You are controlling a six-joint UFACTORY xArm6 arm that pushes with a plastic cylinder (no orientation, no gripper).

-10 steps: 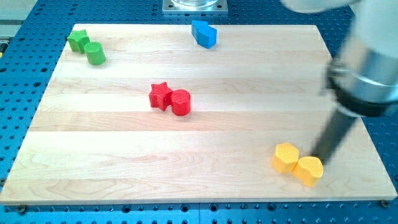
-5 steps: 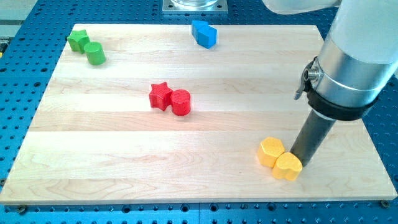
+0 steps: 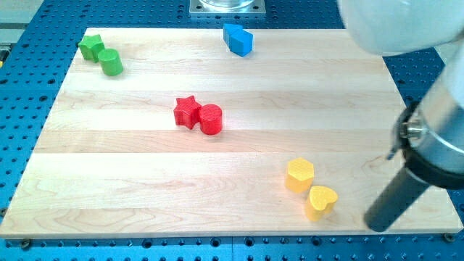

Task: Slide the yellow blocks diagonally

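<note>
Yellow blocks sat near the view's bottom right of the wooden worktop (image 3: 130, 174): a yellow hexagonal block (image 3: 299, 175) and, just below and to its right, a yellow heart-shaped block (image 3: 321, 202). The two touched or nearly touched, and the line through them, the pair's long axis, ran diagonally from upper left to lower right. The heart's point appeared to face the view's bottom left, though that was hard to tell.

Going from the view's left, a green block (image 3: 90, 47) of unclear shape and a green cylinder (image 3: 111, 62) sat together at the top left corner. A red star (image 3: 187, 112) touched a red cylinder (image 3: 210, 119) near the middle. A blue block (image 3: 238, 39) lay at the top edge.

My tip (image 3: 377, 225) rested at the bottom right, apart from the heart-shaped block and to its right. The rod carried no jaws, so there was nothing to open or close.
</note>
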